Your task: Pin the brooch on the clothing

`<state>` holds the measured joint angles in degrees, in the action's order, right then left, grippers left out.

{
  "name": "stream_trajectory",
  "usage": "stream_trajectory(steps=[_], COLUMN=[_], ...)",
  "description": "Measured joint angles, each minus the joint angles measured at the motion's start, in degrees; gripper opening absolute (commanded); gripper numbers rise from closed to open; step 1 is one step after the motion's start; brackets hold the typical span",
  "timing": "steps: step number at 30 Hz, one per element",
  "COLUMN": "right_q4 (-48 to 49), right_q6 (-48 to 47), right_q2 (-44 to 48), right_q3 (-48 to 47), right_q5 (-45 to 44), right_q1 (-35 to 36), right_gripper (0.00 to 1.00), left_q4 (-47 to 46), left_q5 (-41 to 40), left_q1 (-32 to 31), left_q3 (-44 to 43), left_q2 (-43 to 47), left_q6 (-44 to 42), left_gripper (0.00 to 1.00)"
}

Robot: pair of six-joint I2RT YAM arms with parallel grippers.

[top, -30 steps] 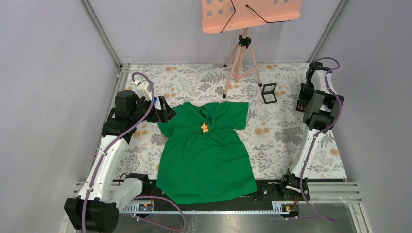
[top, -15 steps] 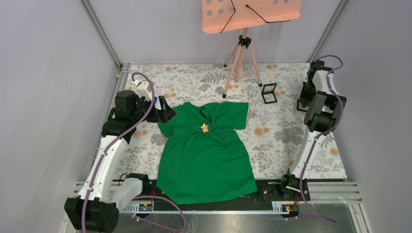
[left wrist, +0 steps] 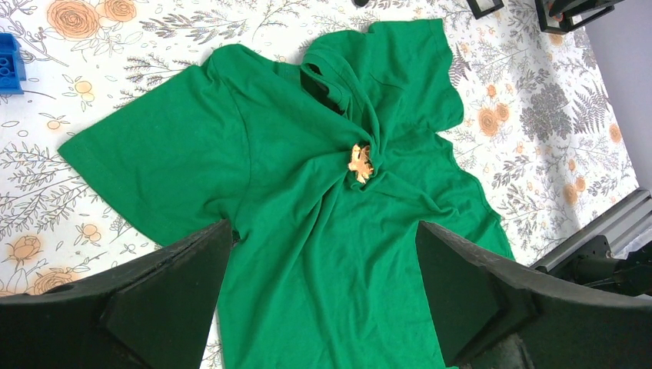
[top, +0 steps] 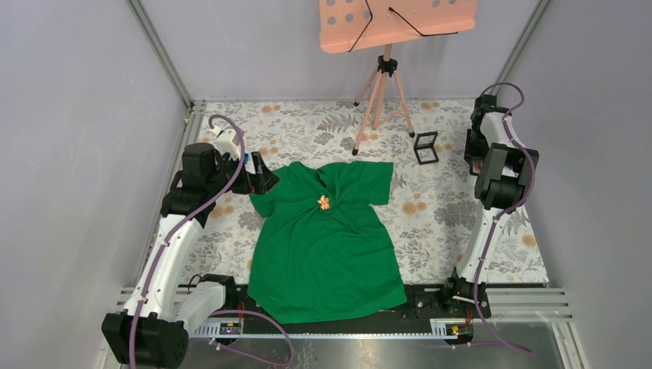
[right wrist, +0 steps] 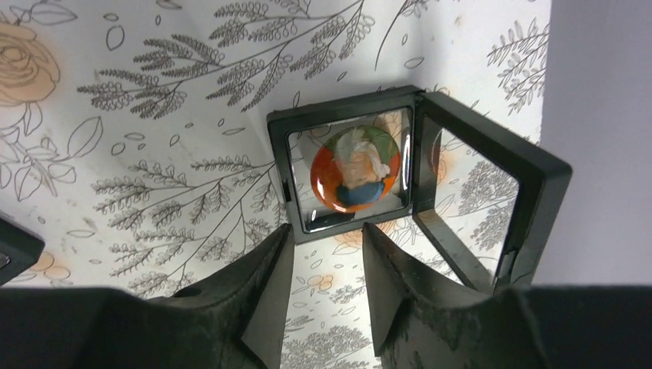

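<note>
Found the green T-shirt (top: 327,246) spread on the floral tablecloth (top: 446,200), directly beneath and ahead of the left gripper (left wrist: 321,231), itself splayed wide and empty over the near sleeve. Spotted a small gold brooch (left wrist: 360,163) on the chest just below the collar, ahead of that gripper and framed between its fingers in the wrist view; could not tell whether pinned through or merely resting. Judged the task either nearly done or moving on to a second piece, given a round orange-and-blue badge (right wrist: 355,169) lying in an opened black display case (right wrist: 338,104) just beyond the fingertips of the right gripper (right wrist: 327,231). Saw those jaws parted a little, gripping nothing and not touching the case. Against a second earlier, noted the right wrist swung slightly inward, away from the side wall; found shirt, gold brooch and left arm unmoved.
</note>
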<state>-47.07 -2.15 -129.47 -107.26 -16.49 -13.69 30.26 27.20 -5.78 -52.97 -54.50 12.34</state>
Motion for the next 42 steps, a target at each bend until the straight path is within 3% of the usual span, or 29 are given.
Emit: stream_trajectory(steps=[22, 42], right_q4=[17.33, 34.86], right_q6=[-10.97, -24.11], right_q2=[2.14, 2.58], right_q3=[11.65, 20.17], right_q5=[-11.80, -23.54], right_q1=[3.15, 7.76], right_gripper=[0.46, 0.31], left_q4=[-0.42, -0.42], left_q5=[0.72, 1.29], left_q1=[-0.11, -0.11], left_q3=[0.13, 0.13], left_q2=[-0.46, -0.48], left_q6=[0.17, 0.37], left_gripper=[0.99, 0.99])
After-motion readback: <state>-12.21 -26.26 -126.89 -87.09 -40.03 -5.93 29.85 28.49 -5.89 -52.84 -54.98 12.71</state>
